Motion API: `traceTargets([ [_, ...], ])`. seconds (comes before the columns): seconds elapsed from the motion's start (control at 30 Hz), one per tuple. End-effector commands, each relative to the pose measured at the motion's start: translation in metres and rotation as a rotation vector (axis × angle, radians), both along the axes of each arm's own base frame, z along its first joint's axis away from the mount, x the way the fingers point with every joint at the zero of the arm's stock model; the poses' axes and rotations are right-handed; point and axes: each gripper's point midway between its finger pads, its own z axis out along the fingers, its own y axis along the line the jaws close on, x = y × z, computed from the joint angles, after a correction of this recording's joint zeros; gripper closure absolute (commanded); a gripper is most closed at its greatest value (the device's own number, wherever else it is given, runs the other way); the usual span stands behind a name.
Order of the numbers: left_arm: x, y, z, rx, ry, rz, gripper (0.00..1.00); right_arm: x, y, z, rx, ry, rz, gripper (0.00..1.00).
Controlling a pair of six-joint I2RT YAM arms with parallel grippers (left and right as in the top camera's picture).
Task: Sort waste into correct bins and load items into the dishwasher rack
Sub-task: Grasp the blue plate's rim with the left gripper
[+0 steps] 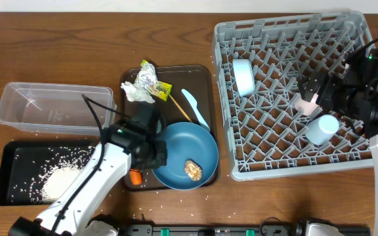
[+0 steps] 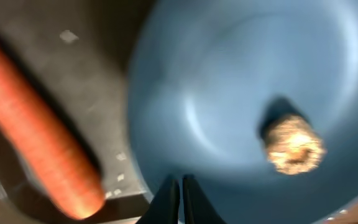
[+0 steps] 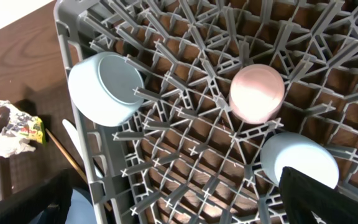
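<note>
My left gripper (image 1: 155,156) (image 2: 181,183) is shut above the near left rim of the dark-blue plate (image 1: 182,147) (image 2: 229,93), its fingers almost together. A brown food lump (image 1: 193,170) (image 2: 293,144) lies on the plate. The orange carrot (image 1: 135,176) (image 2: 36,124) lies on the serving tray just left of the plate. My right gripper (image 1: 312,90) (image 3: 179,205) hangs open over the grey dishwasher rack (image 1: 287,169) (image 3: 67,31), holding nothing. In the rack are the pale-blue bowl (image 1: 245,75) (image 3: 104,87), the pinkish cup (image 1: 305,103) (image 3: 257,93) and the light-blue cup (image 1: 323,128) (image 3: 297,158).
The brown serving tray (image 1: 202,72) also carries a yellow-green wrapper (image 1: 153,80), a white tissue (image 1: 136,93), a light-blue utensil (image 1: 195,108) and a thin wooden stick (image 1: 179,108). At the left stand the clear tub (image 1: 51,105) and the black tray (image 1: 18,164) with rice (image 1: 61,180).
</note>
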Motion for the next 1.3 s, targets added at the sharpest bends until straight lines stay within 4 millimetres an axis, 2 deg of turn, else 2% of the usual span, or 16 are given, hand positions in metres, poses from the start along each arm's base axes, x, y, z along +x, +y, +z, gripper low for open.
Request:
traceTargets([
  [0.0, 0.005, -0.023, 0.010, -0.039, -0.062, -0.117, 0.94, 0.002, 0.000, 0.003, 0.017, -0.010, -0.015, 0.01],
  [0.2, -0.001, -0.067, 0.004, -0.058, -0.144, -0.397, 0.94, 0.004, 0.000, 0.005, 0.020, -0.018, -0.021, 0.01],
  [0.33, -0.002, -0.099, 0.010, -0.099, -0.239, -0.534, 0.93, 0.005, 0.000, 0.005, 0.020, -0.023, -0.021, 0.01],
  [0.47, -0.020, -0.122, 0.011, -0.107, -0.284, -0.713, 0.74, 0.004, 0.000, 0.005, 0.024, -0.021, -0.027, 0.01],
  [0.57, -0.028, -0.120, 0.002, -0.038, -0.271, -0.758, 0.63, 0.004, 0.000, 0.005, 0.025, -0.021, -0.027, 0.01],
  [0.83, -0.046, -0.114, -0.032, 0.041, -0.151, -0.854, 0.61, 0.005, 0.000, 0.005, 0.026, -0.022, -0.029, 0.01],
  [1.03, -0.050, -0.112, -0.036, 0.062, -0.151, -0.933, 0.58, 0.005, 0.000, 0.005, 0.030, -0.022, -0.035, 0.01],
  [1.27, -0.044, -0.108, -0.039, 0.106, -0.160, -0.929, 0.59, 0.004, 0.000, 0.005, 0.030, -0.019, -0.035, 0.01],
])
